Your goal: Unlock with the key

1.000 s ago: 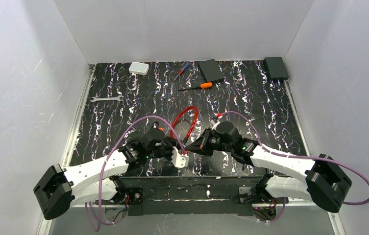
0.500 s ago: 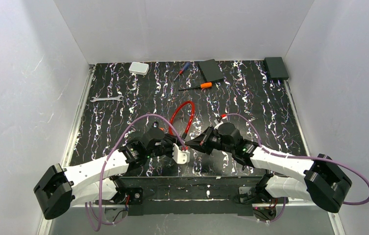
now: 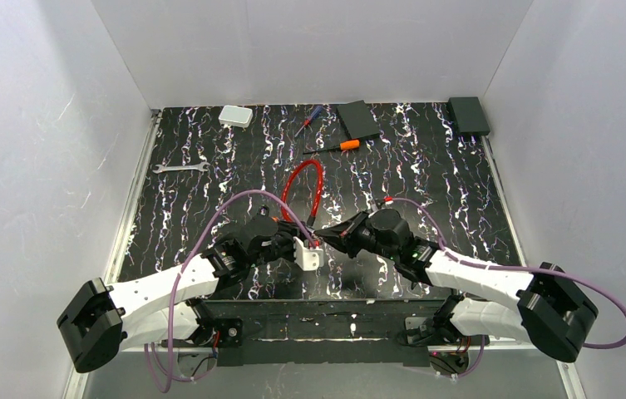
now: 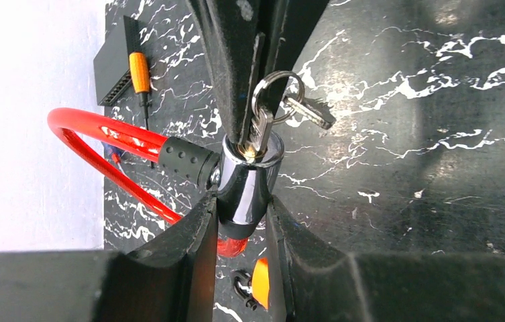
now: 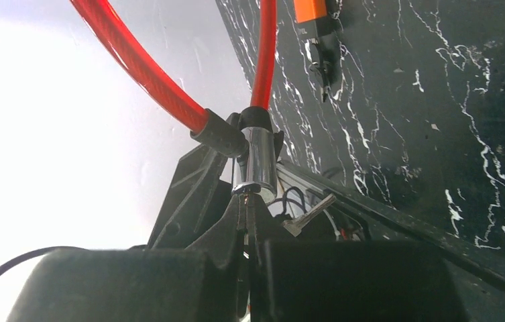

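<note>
Left wrist close-up: clamped the chrome lock barrel (image 4: 243, 184) of the red cable (image 4: 98, 137) in the left gripper (image 4: 241, 206). Pinched the key (image 4: 260, 134), seated in the barrel's end, in the pressed-together right gripper (image 5: 245, 211). Mid-unlock, seemingly; needed a twist next.

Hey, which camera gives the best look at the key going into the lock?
Left wrist: the key shows plainly, pinched by the right gripper, its tip in the chrome lock barrel. Right wrist hides it between its own fingers; in the top view it is too small to tell.
</note>
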Robot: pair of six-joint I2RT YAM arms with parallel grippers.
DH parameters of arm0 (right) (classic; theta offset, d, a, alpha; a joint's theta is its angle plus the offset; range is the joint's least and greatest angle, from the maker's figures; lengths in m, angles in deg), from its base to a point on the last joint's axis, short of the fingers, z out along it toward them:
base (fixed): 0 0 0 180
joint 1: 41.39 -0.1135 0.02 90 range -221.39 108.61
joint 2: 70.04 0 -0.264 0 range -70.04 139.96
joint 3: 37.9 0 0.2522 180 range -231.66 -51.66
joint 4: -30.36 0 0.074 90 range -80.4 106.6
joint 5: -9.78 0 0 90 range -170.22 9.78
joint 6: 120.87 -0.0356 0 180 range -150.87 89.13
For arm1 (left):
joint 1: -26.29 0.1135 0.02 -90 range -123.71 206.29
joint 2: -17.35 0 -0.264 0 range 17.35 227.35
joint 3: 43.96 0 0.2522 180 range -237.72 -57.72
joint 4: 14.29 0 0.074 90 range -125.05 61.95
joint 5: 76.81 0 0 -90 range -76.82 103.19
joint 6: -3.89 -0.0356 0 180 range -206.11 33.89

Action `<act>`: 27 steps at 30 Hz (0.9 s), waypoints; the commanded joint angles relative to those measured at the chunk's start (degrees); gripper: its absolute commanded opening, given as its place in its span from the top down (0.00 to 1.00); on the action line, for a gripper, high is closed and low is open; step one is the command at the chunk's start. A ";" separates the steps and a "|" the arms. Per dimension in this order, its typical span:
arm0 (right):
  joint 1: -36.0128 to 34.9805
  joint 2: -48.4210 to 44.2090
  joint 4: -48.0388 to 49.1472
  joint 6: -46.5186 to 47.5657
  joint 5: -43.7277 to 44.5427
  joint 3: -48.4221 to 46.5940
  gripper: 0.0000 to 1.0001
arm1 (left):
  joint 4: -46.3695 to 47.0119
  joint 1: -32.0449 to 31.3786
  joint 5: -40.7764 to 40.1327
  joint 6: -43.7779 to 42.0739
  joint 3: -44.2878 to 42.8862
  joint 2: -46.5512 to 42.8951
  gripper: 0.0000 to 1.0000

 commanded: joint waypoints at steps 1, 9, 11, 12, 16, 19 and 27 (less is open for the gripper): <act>-1.02 2.76 4.15 -4.58 5.53 -2.11 0.99 | 10.94 -1.41 2.02 2.22 -1.24 -2.01 1.00; -5.79 4.19 8.14 -10.99 13.03 -2.20 0.99 | 17.37 -1.50 -3.71 3.74 0.03 -2.33 1.00; -7.32 4.33 7.86 -12.49 15.77 -2.95 0.99 | 18.39 -1.55 -3.95 4.25 0.33 -2.57 1.00; -8.10 4.54 8.35 -13.74 16.91 -3.15 0.99 | 19.06 -1.50 -4.02 4.34 0.49 -2.61 1.00; -10.07 6.80 10.14 -18.52 17.74 -4.16 0.99 | 22.34 -1.54 -7.54 4.56 1.39 -2.53 1.00; -11.55 8.57 11.10 -21.98 17.36 -4.95 0.99 | 24.80 -1.55 -8.13 4.61 2.14 -2.61 1.00; -14.42 10.42 12.83 -29.06 18.76 -5.91 0.99 | 31.32 -1.98 -11.38 3.61 4.21 -2.71 1.00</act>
